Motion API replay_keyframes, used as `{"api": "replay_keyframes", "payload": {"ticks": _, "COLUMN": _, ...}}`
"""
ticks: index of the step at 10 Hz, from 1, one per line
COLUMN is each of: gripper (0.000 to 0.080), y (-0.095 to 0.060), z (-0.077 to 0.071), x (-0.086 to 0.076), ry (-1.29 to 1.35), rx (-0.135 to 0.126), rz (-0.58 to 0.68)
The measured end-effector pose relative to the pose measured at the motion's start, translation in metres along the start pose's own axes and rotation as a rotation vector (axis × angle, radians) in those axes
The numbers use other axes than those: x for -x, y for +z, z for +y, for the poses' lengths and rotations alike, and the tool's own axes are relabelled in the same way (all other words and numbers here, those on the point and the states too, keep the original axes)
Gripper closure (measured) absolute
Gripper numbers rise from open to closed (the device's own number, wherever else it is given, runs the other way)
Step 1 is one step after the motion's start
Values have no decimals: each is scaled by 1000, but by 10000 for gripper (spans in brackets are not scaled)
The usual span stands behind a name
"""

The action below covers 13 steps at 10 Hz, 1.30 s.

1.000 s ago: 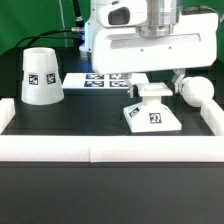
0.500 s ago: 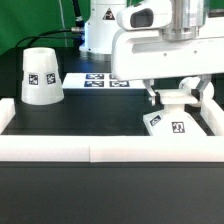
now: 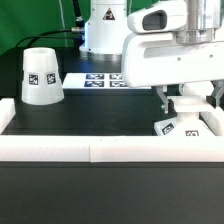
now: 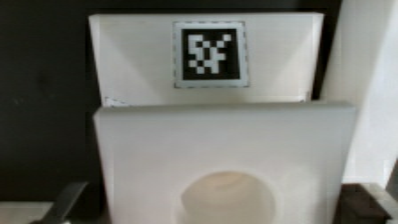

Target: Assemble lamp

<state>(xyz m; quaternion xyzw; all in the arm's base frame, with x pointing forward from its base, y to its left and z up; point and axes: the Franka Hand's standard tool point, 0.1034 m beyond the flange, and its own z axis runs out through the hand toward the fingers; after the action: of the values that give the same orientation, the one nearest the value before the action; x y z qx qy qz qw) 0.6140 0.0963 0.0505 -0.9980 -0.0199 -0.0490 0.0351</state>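
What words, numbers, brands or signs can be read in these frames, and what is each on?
No words, brands or numbers can be read in either view.
Shade: black-and-white square tags, patterns only, no lettering.
Base: the same kind of tags, clearest in the wrist view, patterns only.
Marker board: two rows of tags, too small to make out.

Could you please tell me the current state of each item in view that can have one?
Shade: standing upright on its wide end, unattached and not held.
Base: lying flat, nothing fitted in it, gripped at its raised block.
Claw: closed on the base's raised block.
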Motion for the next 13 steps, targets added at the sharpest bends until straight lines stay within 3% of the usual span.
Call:
{"api": "replay_keyframes", "payload": {"ticks": 3, "gripper": 263, "y": -1, "z": -1, "x": -1, "ry": -2, "rx": -1, "rz": -5}}
{"api": "replay_keyframes", "payload": {"ticks": 5, "gripper": 122, "y": -3, "z": -1, "x": 7, "ry": -18, "rx": 1, "rz": -8}}
{"api": "replay_keyframes", "payload": {"ticks": 6, "gripper": 106, "y": -5, "z": -1, "x": 14, "ry": -29, "rx": 1, "rz": -7}}
{"api": "replay_keyframes", "payload": {"ticks": 9, "gripper": 101, "y": -14, "z": -1, "x": 45, "ry": -76, "rx": 5, "rz": -13}}
{"api": "replay_keyframes", "payload": {"ticks": 11, "gripper": 101, "y": -24, "z": -3, "x": 75, "ry": -96, "rx": 7, "rz": -36}}
{"api": "replay_keyframes", "payload": {"ticks": 13, "gripper": 101, "y": -33, "z": -12, "x": 98, "ry": -98, "rx": 7, "rz": -50}}
